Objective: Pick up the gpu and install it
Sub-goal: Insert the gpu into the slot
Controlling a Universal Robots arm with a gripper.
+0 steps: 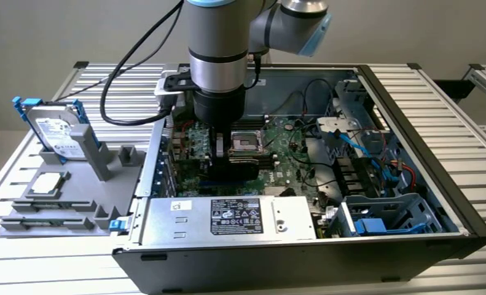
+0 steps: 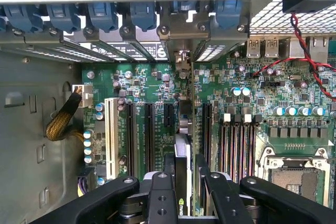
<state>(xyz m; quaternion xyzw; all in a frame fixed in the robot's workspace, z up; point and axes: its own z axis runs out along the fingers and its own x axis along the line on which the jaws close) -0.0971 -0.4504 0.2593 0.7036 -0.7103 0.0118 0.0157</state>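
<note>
The gpu (image 2: 184, 129) stands on edge over the green motherboard (image 2: 152, 82), in line with the long black expansion slots (image 2: 148, 135). Its silver bracket end (image 2: 182, 62) reaches the case's rear slot openings. My gripper (image 2: 185, 182) is shut on the card, with one black finger (image 2: 160, 195) on each side of it. In the exterior view the gripper (image 1: 220, 153) reaches straight down into the open computer case (image 1: 407, 123), and the card shows as a dark block (image 1: 226, 167) just above the motherboard (image 1: 288, 150). Whether the card sits fully in its slot I cannot tell.
An empty CPU socket (image 2: 294, 174) and memory slots (image 2: 236, 145) lie beside the card. Red and black wires (image 2: 310, 72) cross the board near the rear ports. Outside the case a silver hard drive with blue rails (image 1: 54, 132) stands in a grey fixture (image 1: 70, 190). The power supply (image 1: 226, 218) lies along part of the case's near edge.
</note>
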